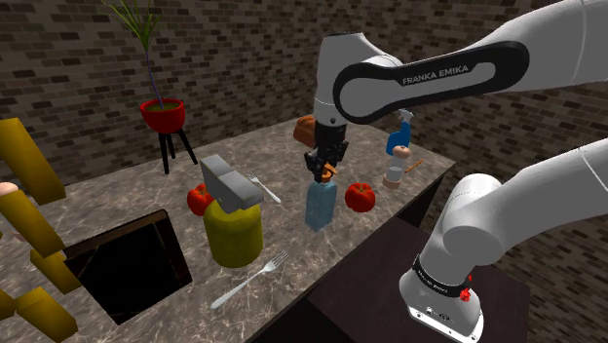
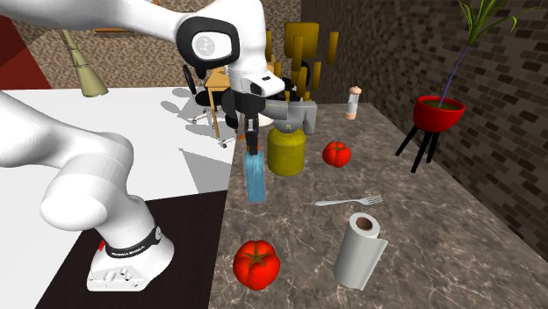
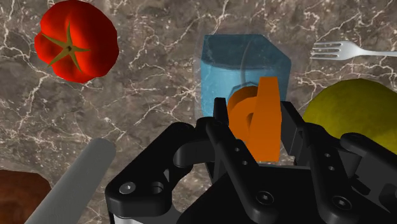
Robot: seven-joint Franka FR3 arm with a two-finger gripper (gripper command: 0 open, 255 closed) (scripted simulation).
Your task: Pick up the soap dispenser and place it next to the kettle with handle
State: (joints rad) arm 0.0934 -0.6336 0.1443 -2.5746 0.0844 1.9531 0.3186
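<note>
The soap dispenser (image 1: 321,206) is a clear blue bottle with an orange pump (image 3: 262,116). It is upright near the counter's front edge, between the kettle and a tomato. My gripper (image 1: 324,171) comes down from above and is shut on the orange pump, fingers (image 3: 221,111) clasping it on both sides. I cannot tell whether the bottle's base touches the counter. The kettle (image 1: 233,234) is olive-yellow with a grey handle on top. It stands a short way toward the shoulder view's left of the dispenser. In the second exterior view the dispenser (image 2: 255,176) hangs under the gripper (image 2: 252,140), in front of the kettle (image 2: 286,151).
Two tomatoes (image 1: 360,197) (image 1: 200,200), two forks (image 1: 251,280) (image 1: 263,187) and a blue spray bottle (image 1: 399,136) share the marble counter (image 1: 117,200). A sink (image 1: 127,263) opens at the left. A paper towel roll (image 2: 360,250) stands near one of the tomatoes. A red potted plant (image 1: 162,112) stands at the back.
</note>
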